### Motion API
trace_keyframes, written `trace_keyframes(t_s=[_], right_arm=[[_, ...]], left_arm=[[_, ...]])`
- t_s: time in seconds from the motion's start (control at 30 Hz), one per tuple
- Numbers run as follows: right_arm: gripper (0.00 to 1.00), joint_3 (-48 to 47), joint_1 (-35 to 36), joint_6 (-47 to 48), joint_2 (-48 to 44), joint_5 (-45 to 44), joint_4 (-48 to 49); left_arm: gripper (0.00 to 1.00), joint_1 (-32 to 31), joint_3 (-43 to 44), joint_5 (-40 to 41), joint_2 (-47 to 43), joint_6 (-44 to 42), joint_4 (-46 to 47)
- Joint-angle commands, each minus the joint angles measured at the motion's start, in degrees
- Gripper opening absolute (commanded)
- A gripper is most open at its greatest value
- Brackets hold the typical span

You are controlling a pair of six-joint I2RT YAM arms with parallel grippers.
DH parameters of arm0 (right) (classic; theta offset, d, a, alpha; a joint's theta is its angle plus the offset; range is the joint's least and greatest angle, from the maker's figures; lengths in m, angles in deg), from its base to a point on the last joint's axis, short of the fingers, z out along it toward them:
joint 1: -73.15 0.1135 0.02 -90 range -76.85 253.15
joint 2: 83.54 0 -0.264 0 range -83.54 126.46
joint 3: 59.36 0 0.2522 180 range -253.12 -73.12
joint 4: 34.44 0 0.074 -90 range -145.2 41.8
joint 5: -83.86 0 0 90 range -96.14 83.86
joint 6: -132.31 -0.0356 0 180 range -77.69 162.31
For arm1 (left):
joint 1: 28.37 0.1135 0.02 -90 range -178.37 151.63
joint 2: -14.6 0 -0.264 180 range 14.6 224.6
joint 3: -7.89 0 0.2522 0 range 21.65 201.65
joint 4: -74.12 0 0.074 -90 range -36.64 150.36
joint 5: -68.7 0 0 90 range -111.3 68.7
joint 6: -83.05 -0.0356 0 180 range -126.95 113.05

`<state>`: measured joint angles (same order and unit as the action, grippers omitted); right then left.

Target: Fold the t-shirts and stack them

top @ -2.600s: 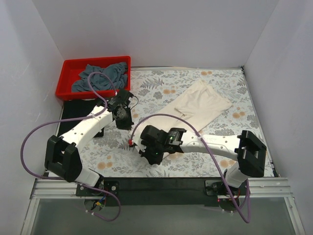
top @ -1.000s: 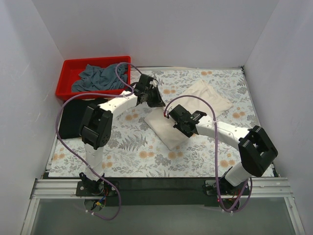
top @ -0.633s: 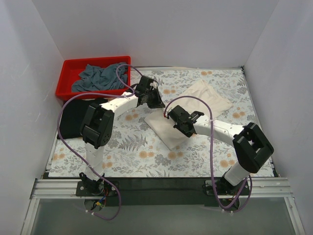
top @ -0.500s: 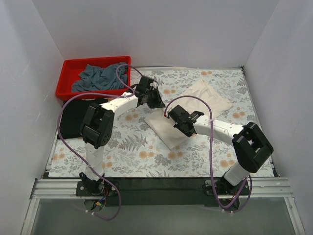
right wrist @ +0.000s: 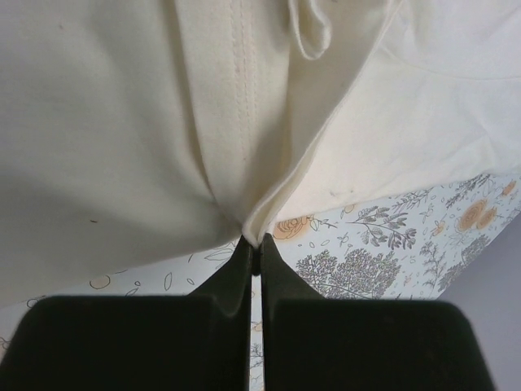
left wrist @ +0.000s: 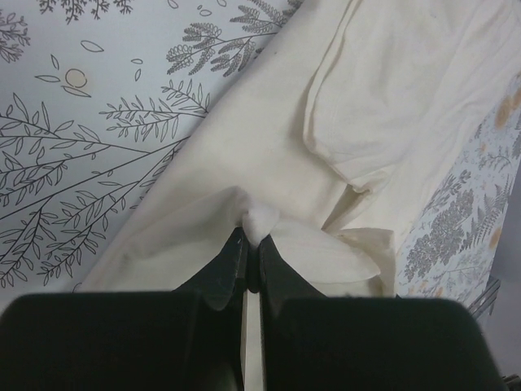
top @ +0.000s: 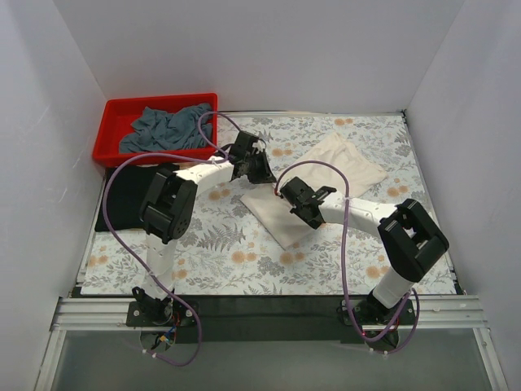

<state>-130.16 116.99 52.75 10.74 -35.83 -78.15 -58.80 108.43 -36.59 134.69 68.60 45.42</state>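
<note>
The cream-white t-shirt (top: 346, 163) lies slantwise on the floral tablecloth, its near end (top: 273, 216) drawn toward the table's middle. My left gripper (top: 262, 169) is at its left edge, shut on a bunched pinch of the cream cloth (left wrist: 260, 218). My right gripper (top: 299, 198) is at its right front edge, shut on a folded edge of the same shirt (right wrist: 269, 220). The black t-shirt (top: 122, 199) lies flat at the left. The slate grey-blue t-shirt (top: 167, 126) is crumpled in the red bin.
The red bin (top: 159, 98) stands at the back left corner. White walls close the table on three sides. The floral tablecloth (top: 220, 261) covers the table. Purple cables loop over both arms.
Since 2.6 s ago both grippers have moved toward the back right, still shut on the cream shirt; its near end is drawn toward the middle. Over the last second little has moved.
</note>
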Motion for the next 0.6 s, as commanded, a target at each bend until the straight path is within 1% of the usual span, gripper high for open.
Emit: trace_keyframes(t_s=[0.0,0.07,0.13,0.17,0.2,0.23,0.27,0.33,0.37,0.4,0.43,0.47,0.5,0.57], right_arm=[[0.02,1.1,-0.4,-1.5,1.0,-1.9,-1.2],[0.04,1.1,-0.3,-1.9,0.9,-2.4,-1.1],[0.09,1.1,-0.4,-2.1,0.9,-2.9,-1.2],[0.11,1.1,-0.4,-2.2,0.9,-2.9,-1.1],[0.14,1.1,-0.4,-2.5,0.6,-3.0,-1.2],[0.21,1.1,-0.5,-2.7,0.5,-3.2,-1.2],[0.21,1.1,-0.4,-3.0,0.3,-3.2,-1.2],[0.27,1.0,-0.4,-3.7,-0.3,-3.5,-1.6],[0.29,1.0,-0.5,-3.8,-0.6,-3.7,-1.8],[0.33,0.9,-0.7,-4.1,-1.1,-4.0,-1.8],[0.34,0.8,-0.9,-4.6,-1.4,-4.8,-2.0],[0.36,0.6,-1.2,-5.1,-1.6,-5.2,-2.3],[0.37,0.3,-1.7,-5.8,-1.9,-5.6,-2.6],[0.4,-0.7,-4.1,-8.2,-2.3,-5.7,-3.6]], left_arm=[[0.0,0.0,-0.3,2.0,-1.0,-1.6,1.4],[0.0,-0.1,-0.6,2.4,-0.9,-1.7,1.6],[0.03,-0.1,-0.7,2.4,-1.0,-1.8,1.7],[0.11,-0.1,-0.8,2.5,-1.1,-1.8,1.9],[0.15,0.0,-1.0,2.5,-1.5,-1.9,2.1],[0.2,-0.1,-1.2,2.5,-1.8,-1.9,2.6],[0.27,-0.1,-1.4,2.9,-2.1,-2.1,2.9],[0.34,-0.2,-1.6,3.3,-3.2,-2.5,3.3],[0.39,-0.2,-1.4,3.9,-3.6,-2.9,3.3],[0.46,-0.2,-1.5,4.4,-4.0,-3.0,3.3],[0.48,-0.1,-1.5,4.6,-5.0,-3.2,3.3],[0.53,-0.1,-1.6,4.9,-5.7,-3.5,3.3],[0.55,-0.2,-2.1,5.4,-6.4,-3.8,3.2],[0.56,-0.1,-2.9,6.1,-9.0,-4.3,3.2]])
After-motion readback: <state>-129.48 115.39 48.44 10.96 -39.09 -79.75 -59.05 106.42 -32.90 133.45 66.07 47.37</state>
